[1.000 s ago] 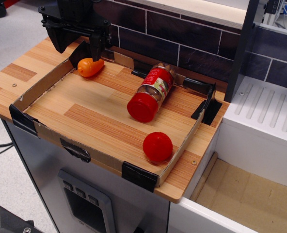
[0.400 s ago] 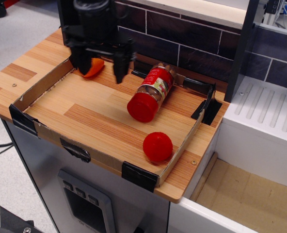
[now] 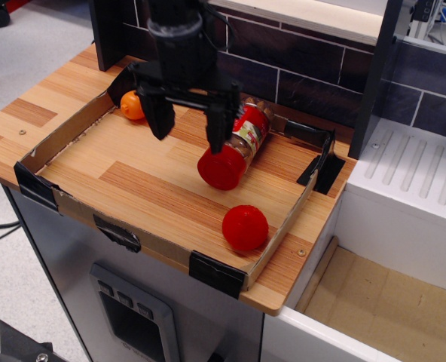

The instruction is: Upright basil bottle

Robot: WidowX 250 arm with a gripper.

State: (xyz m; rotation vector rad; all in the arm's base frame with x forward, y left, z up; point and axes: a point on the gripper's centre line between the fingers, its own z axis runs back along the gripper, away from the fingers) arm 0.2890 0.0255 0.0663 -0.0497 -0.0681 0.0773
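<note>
The basil bottle [image 3: 242,143] lies on its side in the wooden tray [image 3: 80,162], its wide red cap [image 3: 221,167] pointing toward the front and its red-and-white label facing up. My gripper [image 3: 189,130] is open, its two black fingers pointing down. It hovers just left of the bottle, the right finger [image 3: 217,128] in front of the bottle's body. I cannot tell whether it touches. The gripper holds nothing.
A red ball [image 3: 245,227] sits near the tray's front right corner. An orange carrot-shaped toy [image 3: 132,105] lies at the back left, partly hidden by my arm. A dark brick wall runs behind the tray. A white counter [image 3: 411,181] stands to the right.
My gripper has moved right and toward the front, from above the orange toy to beside the bottle. The bottle, ball and toy have not moved.
</note>
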